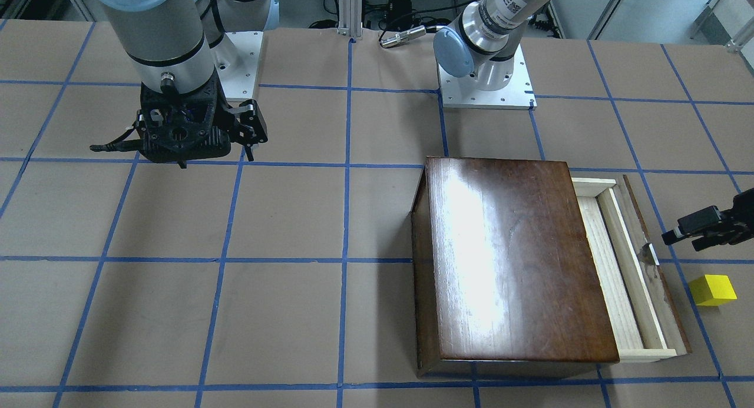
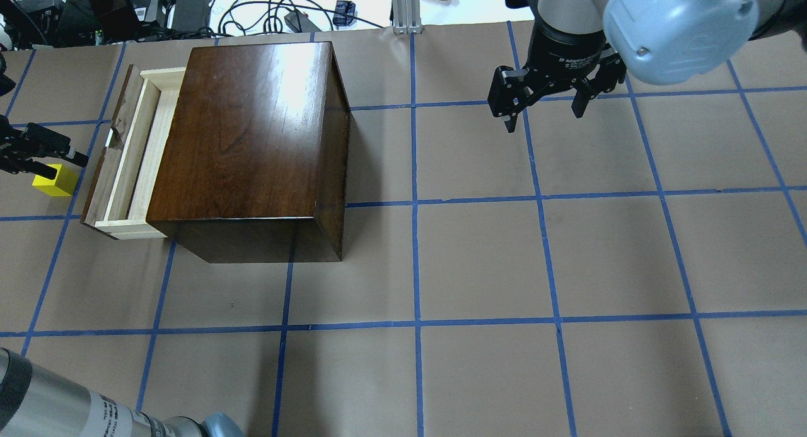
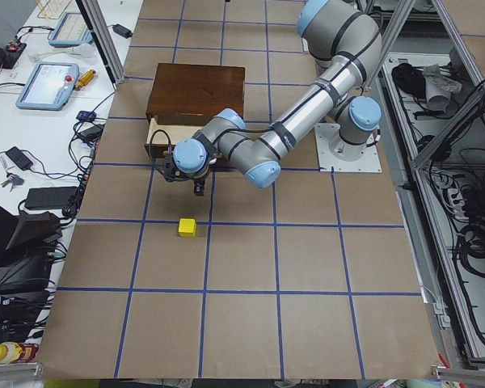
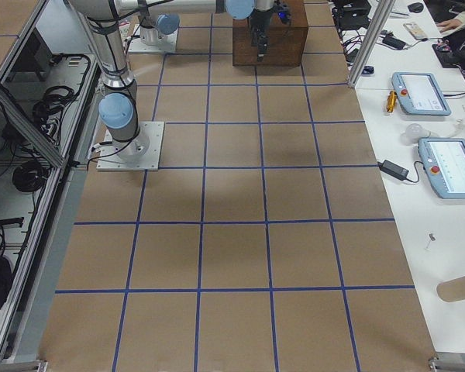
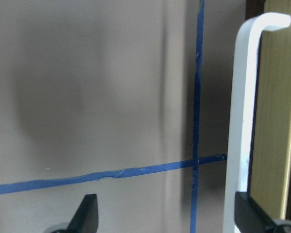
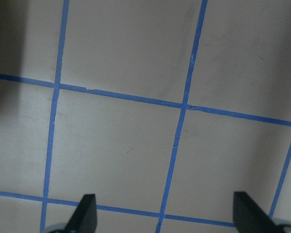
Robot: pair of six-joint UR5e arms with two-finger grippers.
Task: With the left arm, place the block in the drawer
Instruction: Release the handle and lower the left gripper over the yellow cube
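Note:
The yellow block [image 1: 713, 290] lies on the table beside the drawer's front; it also shows in the overhead view [image 2: 53, 180] and the left side view [image 3: 187, 228]. The drawer [image 1: 618, 266] is pulled partly out of the dark wooden box [image 1: 512, 261], and its pale tray [image 2: 135, 159] is empty. My left gripper [image 1: 686, 234] is open and empty. It hovers between the drawer front and the block [image 2: 63, 156]. Its wrist view shows the drawer's white handle [image 5: 242, 121] at the right. My right gripper [image 2: 545, 118] is open and empty, far from the box.
The table is brown paper with a blue tape grid. The left arm's base plate [image 1: 486, 93] stands behind the box. Cables and power bricks [image 2: 189, 5] lie past the table's far edge. Tablets [image 4: 446, 167] sit on a side bench.

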